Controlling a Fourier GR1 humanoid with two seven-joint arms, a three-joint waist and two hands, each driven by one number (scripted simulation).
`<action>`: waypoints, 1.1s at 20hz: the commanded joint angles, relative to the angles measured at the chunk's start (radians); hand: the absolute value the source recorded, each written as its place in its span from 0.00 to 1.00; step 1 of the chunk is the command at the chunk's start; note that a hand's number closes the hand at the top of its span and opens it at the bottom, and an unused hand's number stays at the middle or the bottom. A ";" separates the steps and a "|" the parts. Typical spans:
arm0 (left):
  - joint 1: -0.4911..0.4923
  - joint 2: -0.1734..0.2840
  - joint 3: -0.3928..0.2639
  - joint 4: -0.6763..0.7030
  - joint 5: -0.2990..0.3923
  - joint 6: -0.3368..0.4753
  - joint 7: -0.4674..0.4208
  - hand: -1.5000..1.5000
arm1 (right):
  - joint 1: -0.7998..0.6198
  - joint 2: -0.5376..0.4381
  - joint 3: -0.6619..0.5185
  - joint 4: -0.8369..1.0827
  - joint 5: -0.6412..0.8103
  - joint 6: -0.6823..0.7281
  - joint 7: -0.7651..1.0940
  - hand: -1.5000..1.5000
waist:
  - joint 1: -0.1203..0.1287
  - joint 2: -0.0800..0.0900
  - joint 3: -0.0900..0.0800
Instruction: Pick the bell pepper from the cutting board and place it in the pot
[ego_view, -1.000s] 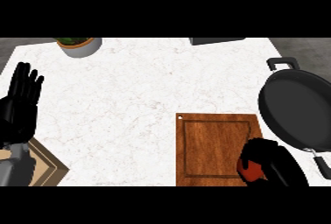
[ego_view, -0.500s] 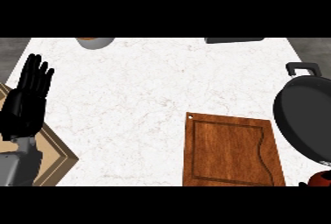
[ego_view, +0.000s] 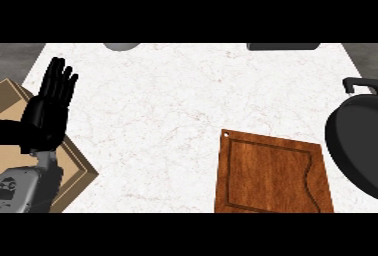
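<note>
– what can you see on the counter (ego_view: 170, 100) from where you stand?

– one wooden cutting board (ego_view: 272, 175). it lies flat near the front, a bit to the right of the middle. it has a small hole in its top left corner.

– is anything on the board?

– no, i see only bare wood. i can't see the bell pepper in this view, so i can't tell you where it is.

– and the pot?

– one dark pot (ego_view: 356, 142) at the right edge. it is cut off by the side, so only part of it shows. a black handle sticks out at its top. the pot is near the board but not touching it.

– how many hands?

– just one. the left hand (ego_view: 46, 112) is up at the left side, fingers straight and pointing away, close together, holding nothing. its grey forearm (ego_view: 26, 187) comes in from the bottom corner. the right hand does not show at all.

– anything else?

– one tan wooden thing (ego_view: 77, 167) with a corner that pokes out from under the left arm. at the far edge there is one grey round thing (ego_view: 122, 46) and one dark flat thing (ego_view: 284, 46). both are cut off, so i can't tell what they are.
</note>
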 joint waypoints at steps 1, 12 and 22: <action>0.009 -0.033 -0.035 -0.037 -0.043 0.034 0.012 0.50 | -0.093 -0.048 -0.120 0.236 -0.109 0.054 -0.128 1.00 | 0.012 0.001 0.001; -0.024 -0.047 0.009 0.055 -0.029 -0.024 -0.040 0.50 | -0.479 -0.114 -0.007 0.819 0.073 0.016 -0.363 1.00 | 0.022 0.004 0.001; -0.032 -0.066 -0.010 0.013 -0.045 -0.011 -0.004 0.50 | -0.667 -0.146 0.065 1.254 0.118 0.180 -0.387 0.00 | 0.038 0.009 0.002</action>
